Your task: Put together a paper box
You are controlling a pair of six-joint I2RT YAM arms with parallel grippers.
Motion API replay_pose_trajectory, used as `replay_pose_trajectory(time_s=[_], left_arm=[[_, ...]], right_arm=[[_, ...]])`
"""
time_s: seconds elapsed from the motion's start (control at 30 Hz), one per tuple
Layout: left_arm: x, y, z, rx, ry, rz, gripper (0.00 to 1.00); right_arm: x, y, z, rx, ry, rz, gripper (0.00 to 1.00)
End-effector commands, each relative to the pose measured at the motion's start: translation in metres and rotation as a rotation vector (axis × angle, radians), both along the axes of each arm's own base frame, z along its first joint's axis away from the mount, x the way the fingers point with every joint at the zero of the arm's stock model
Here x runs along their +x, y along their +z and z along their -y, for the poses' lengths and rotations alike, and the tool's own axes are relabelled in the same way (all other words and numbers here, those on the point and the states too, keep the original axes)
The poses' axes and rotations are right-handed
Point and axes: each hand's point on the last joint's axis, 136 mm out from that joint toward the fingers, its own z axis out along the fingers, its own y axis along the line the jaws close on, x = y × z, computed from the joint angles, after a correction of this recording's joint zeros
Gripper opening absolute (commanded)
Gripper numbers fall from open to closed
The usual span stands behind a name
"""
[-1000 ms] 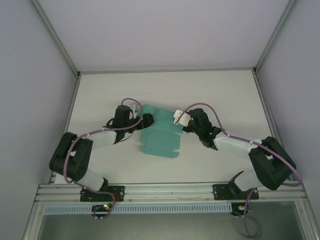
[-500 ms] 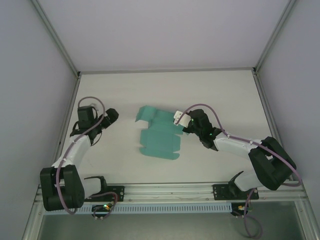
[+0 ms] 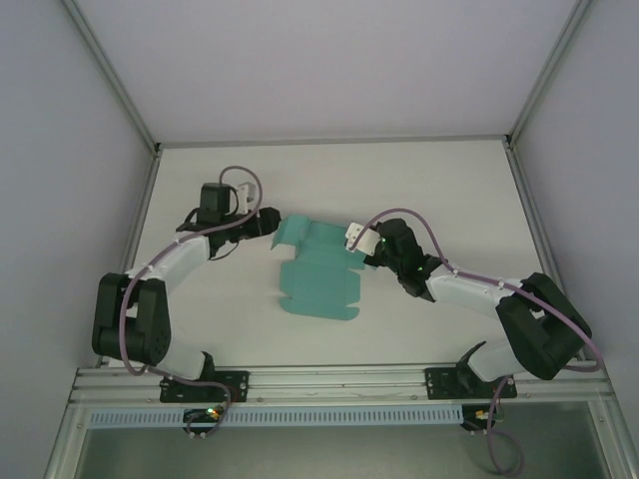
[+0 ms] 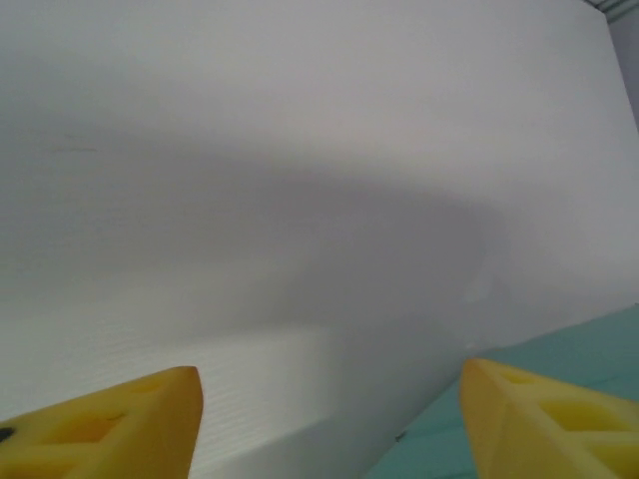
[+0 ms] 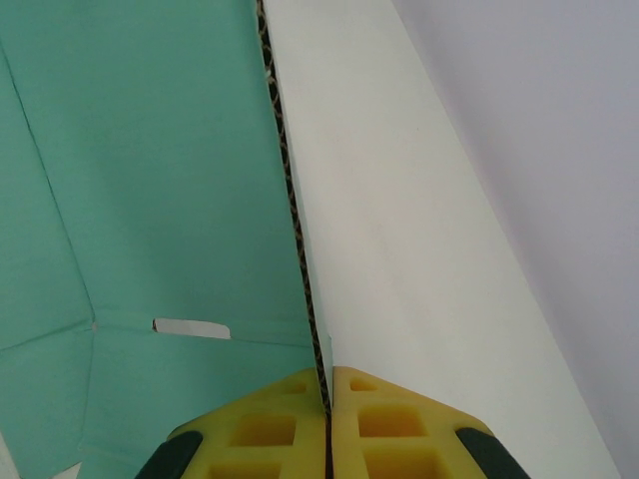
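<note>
The paper box (image 3: 318, 274) is a partly folded teal-green die-cut sheet mid-table, its far right side held up and its far-left flap tilted up. My right gripper (image 3: 361, 251) is shut on the sheet's right edge. In the right wrist view the yellow fingers (image 5: 270, 429) pinch the card's edge, which stands up between them at the gripper (image 5: 328, 387), and a slot (image 5: 190, 327) shows in the teal sheet (image 5: 150, 180). My left gripper (image 3: 268, 222) hovers just left of the raised flap. It is open (image 4: 329, 374) with nothing between its fingers, and a teal corner (image 4: 584, 349) lies beside the right finger (image 4: 539, 419).
The white table (image 3: 449, 190) is boxed in by grey walls and a metal frame, with a rail (image 3: 339, 379) along the near edge. Both arm bases sit at that rail.
The left arm swung out to the table's left side, then came back to the sheet's far-left flap. The right gripper kept its hold on the right edge and barely moved.
</note>
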Motion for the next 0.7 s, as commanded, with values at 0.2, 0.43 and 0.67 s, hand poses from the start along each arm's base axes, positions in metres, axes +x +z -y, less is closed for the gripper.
replay_pose_trajectory(time_s=[0.2,0.43,0.67], left_arm=[[-0.038,0.006,0.037,-0.041,-0.202,0.057,0.58],[-0.052,0.002,0.048,0.056,-0.273,0.147,0.61],[-0.054,-0.001,0.062,0.148,-0.287,0.239,0.63]], right_arm=[[-0.001,0.011,-0.001,0.022,-0.002,0.032,0.00],[-0.002,0.010,-0.005,0.026,0.017,0.024,0.00],[-0.003,0.024,-0.005,0.002,0.008,0.068,0.00]])
